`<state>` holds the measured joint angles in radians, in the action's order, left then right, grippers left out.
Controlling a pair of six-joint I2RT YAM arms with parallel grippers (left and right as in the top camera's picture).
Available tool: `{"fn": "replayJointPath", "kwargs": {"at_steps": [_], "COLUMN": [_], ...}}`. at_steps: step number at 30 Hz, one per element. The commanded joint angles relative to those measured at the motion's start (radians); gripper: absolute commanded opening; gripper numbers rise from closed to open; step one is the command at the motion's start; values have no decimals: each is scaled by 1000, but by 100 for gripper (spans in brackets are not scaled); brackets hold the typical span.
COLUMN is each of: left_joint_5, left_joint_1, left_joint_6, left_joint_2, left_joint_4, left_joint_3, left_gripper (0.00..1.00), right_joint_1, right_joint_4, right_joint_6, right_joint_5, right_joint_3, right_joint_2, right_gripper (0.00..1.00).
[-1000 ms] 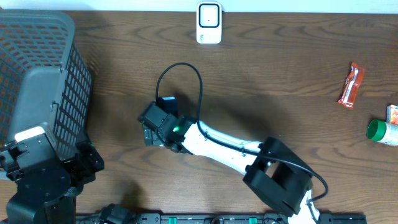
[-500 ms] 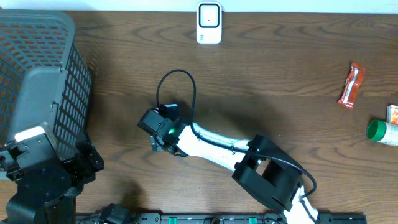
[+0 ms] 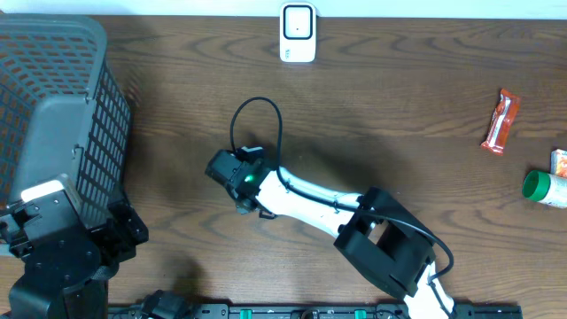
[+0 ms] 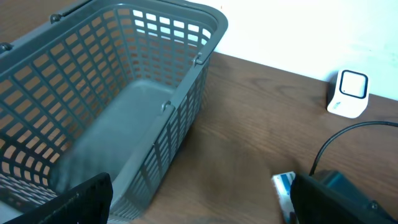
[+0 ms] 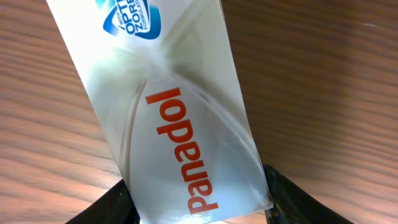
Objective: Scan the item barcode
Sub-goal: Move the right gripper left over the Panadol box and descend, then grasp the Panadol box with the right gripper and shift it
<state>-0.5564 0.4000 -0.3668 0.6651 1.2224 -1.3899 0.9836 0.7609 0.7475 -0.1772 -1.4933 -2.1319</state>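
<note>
At 9 o'clock the basket [image 3: 53, 97] stands, presumably for scanned goods. The left gripper [image 4: 199, 199] hovers beside it, spread wide and empty. Just toward 9 o'clock from centre, the right gripper [image 3: 232, 173] straddles the Panadol box [image 5: 174, 124] lying on the table [image 3: 399, 89]. It pinches the box. The scanner [image 3: 298, 33] faces in from 12 o'clock.

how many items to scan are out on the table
4: a Panadol box at the right gripper, a red packet and a green-capped bottle at the right end of the table, and a red-and-white item cut off by the overhead view's edge. More may lie beyond.
</note>
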Motion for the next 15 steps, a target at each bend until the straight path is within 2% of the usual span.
{"fn": "replayJointPath", "kwargs": {"at_steps": [1,10,15], "left_joint_5": [-9,-9,-9], "left_joint_1": [-4,-4,-4], "left_joint_6": [-5,-5,-5], "left_joint_2": [-2,-2,-2], "left_joint_4": [-3,-3,-3], "left_joint_3": [-8,-8,-8], "left_gripper": [92,91,92], "right_joint_1": [-36,-111,-121], "right_joint_4": [55,203,241], "right_joint_6": [-39,-39,-105], "right_joint_5": [-32,-31,-20], "right_joint_3": [0,0,0], "right_joint_2": [-17,-17,-17], "right_gripper": [54,55,56]}}
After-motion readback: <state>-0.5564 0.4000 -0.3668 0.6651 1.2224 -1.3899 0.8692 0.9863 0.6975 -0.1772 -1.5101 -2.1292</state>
